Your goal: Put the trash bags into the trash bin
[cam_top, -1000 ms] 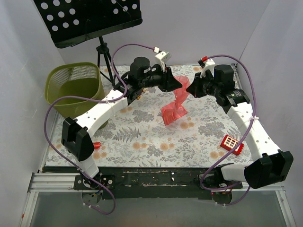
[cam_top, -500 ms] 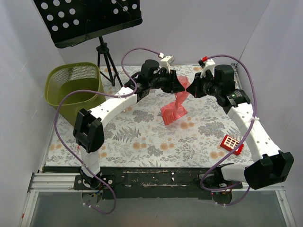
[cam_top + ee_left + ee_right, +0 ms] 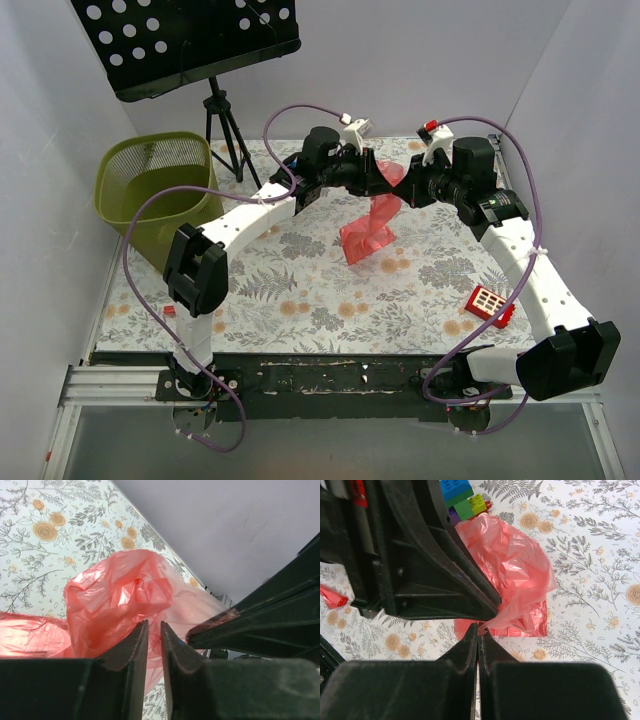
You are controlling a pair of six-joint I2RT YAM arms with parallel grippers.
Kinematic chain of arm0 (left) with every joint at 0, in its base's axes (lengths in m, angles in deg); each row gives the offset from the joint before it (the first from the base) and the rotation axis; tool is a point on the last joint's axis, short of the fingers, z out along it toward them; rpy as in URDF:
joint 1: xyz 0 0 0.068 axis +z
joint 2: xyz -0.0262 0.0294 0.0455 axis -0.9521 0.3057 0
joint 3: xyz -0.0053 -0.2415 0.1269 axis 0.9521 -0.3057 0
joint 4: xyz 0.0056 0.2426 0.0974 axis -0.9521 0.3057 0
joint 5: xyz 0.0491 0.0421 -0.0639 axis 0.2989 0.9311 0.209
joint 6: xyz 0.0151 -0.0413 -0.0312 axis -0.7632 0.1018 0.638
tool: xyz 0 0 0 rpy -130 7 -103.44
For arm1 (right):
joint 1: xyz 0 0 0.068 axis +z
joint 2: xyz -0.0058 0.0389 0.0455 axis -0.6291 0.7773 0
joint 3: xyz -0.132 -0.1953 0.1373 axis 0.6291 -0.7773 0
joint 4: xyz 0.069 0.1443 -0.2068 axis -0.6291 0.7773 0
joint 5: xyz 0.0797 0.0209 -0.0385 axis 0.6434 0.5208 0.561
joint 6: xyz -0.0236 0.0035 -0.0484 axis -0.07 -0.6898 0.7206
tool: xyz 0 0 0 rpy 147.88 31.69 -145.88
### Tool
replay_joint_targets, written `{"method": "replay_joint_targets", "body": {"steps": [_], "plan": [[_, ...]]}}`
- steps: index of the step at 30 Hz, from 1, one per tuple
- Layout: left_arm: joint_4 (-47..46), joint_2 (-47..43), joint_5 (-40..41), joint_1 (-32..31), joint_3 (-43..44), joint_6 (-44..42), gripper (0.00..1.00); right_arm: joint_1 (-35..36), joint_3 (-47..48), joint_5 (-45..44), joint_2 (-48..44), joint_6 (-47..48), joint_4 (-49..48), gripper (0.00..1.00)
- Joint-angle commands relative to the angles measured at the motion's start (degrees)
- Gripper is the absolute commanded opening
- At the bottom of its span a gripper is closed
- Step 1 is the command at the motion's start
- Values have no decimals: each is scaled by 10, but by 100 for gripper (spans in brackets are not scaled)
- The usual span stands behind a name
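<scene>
The trash bag [image 3: 370, 225], red-pink crinkly film, hangs twisted above the middle of the table, its lower end on the floral cloth. My right gripper [image 3: 403, 182] is shut on the bag's top edge; the right wrist view shows the film [image 3: 515, 565] pinched at its tips [image 3: 479, 626]. My left gripper [image 3: 384, 177] is right against the right one, tips at the bag [image 3: 120, 595]. Its jaws [image 3: 154, 624] stand narrowly apart with film behind the gap. The olive-green mesh trash bin [image 3: 160, 185] stands at the far left, apart from both grippers.
A black perforated music stand [image 3: 190, 40] rises behind the bin. A red block with white grid squares [image 3: 488, 303] lies at the right front. A small red stick [image 3: 168, 310] lies near the left arm's base. Coloured toy bricks [image 3: 462, 497] lie beyond the bag.
My left arm has lowered its gripper a little, keeping it close beside the bag's top and the right gripper. The right gripper and the bag have stayed in place.
</scene>
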Motion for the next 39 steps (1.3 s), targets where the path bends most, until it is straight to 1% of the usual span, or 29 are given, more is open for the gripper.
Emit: {"method": "replay_joint_targets", "body": {"steps": [1, 2, 7, 12, 15, 20, 21, 23, 25, 26, 28, 33, 35, 37, 38, 39], "plan": [[-17, -5, -38, 1, 8, -6, 5, -1, 4, 2, -7, 9, -10, 1], [-19, -9, -38, 3, 4, -10, 0, -1, 3, -1, -8, 10, -10, 1], [-31, -49, -20, 13, -20, -20, 0, -2, -9, -37, -18, 11, -2, 1], [-52, -111, 8, 15, -66, -71, 0, -18, -21, -91, -22, -9, 10, 1], [-52, -138, 13, 16, -96, -93, 0, -26, -23, -86, -17, -17, 10, 1], [-52, -165, -1, 16, -136, -121, 0, -27, -20, -66, -7, -17, 8, 1], [-67, -168, -3, 15, -139, -122, 0, -27, -19, -57, -5, -16, 7, 1], [-67, -165, -14, 15, -139, -119, 0, -27, -18, -43, -4, -16, 5, 1], [-75, -156, -36, 15, -130, -100, 0, -27, -21, -24, -6, -15, -1, 1], [-80, -148, -44, 13, -121, -84, 9, -27, -22, -19, -5, -16, -2, 1], [-82, -129, -56, 4, -100, -67, 19, -27, -23, -11, -7, -11, -5, 1], [-60, -69, -48, -3, -37, -16, 33, -27, -26, 9, -12, 0, -8, 1], [-60, -55, -50, -2, -26, -12, 36, -27, -28, 18, -18, 1, -9, 1], [-59, -40, -56, -3, -17, -9, 36, -27, -31, 22, -25, 4, -10, 1], [-59, -35, -58, -2, -14, -7, 33, -27, -34, 25, -29, 5, -12, 1], [-59, -31, -59, -2, -10, -6, 27, -27, -37, 26, -31, 6, -12, 1]]}}
